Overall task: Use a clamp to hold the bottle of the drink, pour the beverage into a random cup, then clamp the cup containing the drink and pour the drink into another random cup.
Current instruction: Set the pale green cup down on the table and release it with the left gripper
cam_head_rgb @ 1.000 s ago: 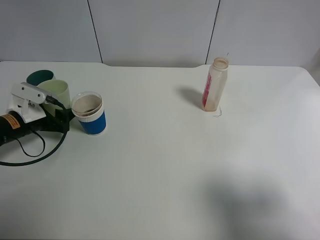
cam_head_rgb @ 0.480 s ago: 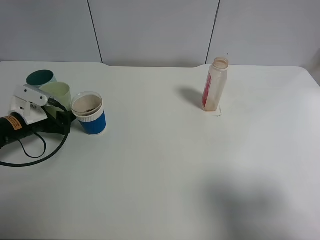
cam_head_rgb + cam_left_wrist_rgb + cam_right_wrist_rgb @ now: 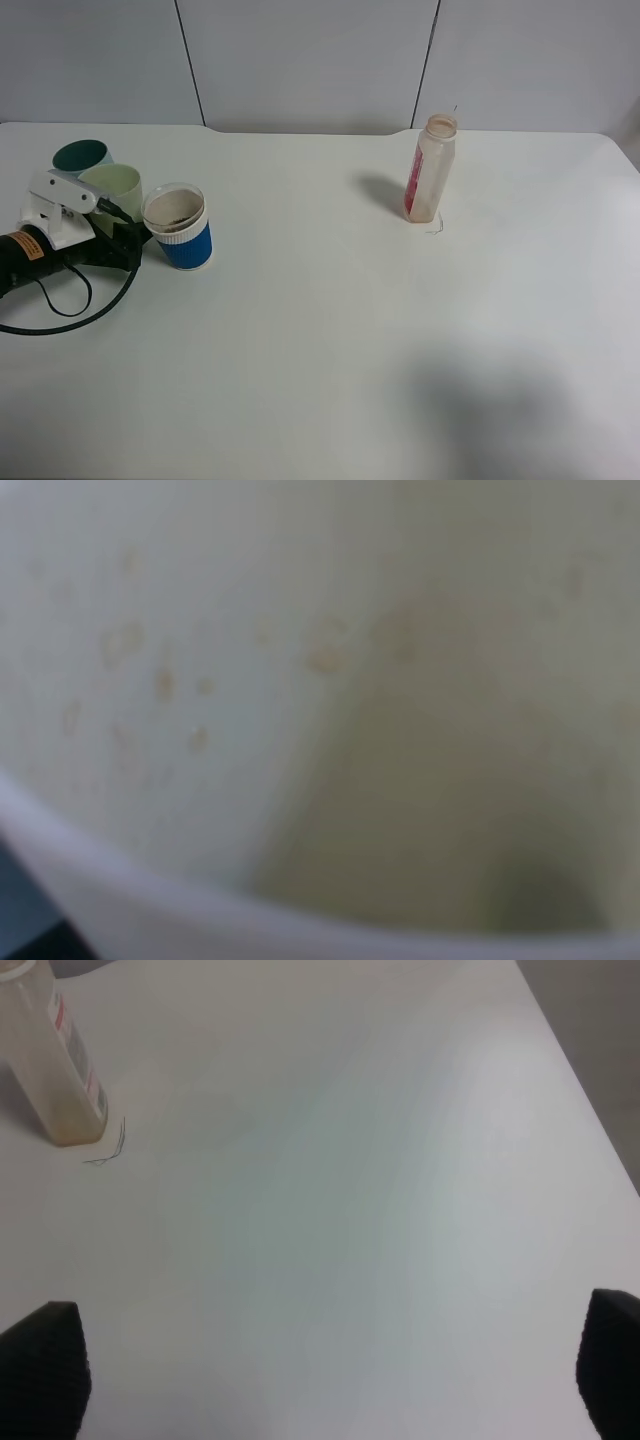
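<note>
Bottle (image 3: 432,170) stands upright near the worktop's (image 3: 330,330) far right edge, nearly empty. Three cups cluster at the left edge: blue cup (image 3: 180,228) with brown residue, pale green cup (image 3: 112,186) and dark green cup (image 3: 81,154) beside it. The left gripper's (image 3: 122,235) jaws press against the pale cup; closure I cannot tell. Keep that cup level when lifting. The right gripper's (image 3: 330,1360) jaws stand wide, holding nothing.

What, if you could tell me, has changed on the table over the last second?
The left gripper and its arm have come down slightly, and the pale green cup has shifted a little with them. The blue cup, the bottle and the dark teal cup have not moved. The right gripper stays off the bottle.
</note>
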{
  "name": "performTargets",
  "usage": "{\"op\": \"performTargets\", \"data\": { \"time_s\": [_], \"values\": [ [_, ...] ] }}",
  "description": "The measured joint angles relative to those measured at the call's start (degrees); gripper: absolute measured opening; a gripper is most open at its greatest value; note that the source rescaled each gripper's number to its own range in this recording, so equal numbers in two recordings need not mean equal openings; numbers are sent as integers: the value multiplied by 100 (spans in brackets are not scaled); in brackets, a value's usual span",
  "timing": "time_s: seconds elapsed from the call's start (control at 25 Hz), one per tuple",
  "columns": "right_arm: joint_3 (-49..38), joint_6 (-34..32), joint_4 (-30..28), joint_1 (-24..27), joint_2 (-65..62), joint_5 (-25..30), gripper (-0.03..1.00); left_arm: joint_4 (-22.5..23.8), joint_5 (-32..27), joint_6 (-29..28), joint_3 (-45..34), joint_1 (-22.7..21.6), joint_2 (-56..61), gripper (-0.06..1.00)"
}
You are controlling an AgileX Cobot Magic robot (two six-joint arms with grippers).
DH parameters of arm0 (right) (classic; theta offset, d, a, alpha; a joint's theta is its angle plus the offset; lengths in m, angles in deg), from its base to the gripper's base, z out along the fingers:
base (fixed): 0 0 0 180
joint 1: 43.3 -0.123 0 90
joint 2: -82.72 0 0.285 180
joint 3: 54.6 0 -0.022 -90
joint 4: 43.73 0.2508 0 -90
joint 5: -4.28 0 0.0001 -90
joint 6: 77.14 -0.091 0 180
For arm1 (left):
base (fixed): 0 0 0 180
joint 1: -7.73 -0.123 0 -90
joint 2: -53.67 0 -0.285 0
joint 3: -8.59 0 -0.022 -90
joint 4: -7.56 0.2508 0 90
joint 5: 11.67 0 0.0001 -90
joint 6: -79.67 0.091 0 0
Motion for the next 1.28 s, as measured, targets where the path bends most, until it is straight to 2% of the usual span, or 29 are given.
{"op": "performTargets", "data": {
  "time_s": [0.16, 0.32, 0.52, 0.68, 0.8, 0.92, 1.28],
  "values": [
    [0, 0, 0, 0, 0, 0, 98, -50, 0, 0, 0, 0, 0, 8],
    [0, 0, 0, 0, 0, 0, 98, -133, 0, 0, 0, 0, -1, 33],
    [0, 0, 0, 0, 0, 0, 98, -147, 0, 0, 0, 0, -1, 45],
    [0, 0, 0, 0, 0, 0, 98, -157, 0, -205, 0, 0, -1, 69],
    [0, 0, 0, 0, 0, 0, 98, -193, 0, -407, 0, 0, -1, 80],
    [0, 0, 0, 0, 0, 0, 98, -205, 0, -455, 0, 0, -1, 84],
    [0, 0, 0, 0, 0, 0, 98, -233, 0, -469, -72, 0, 149, 84]
  ]
}}
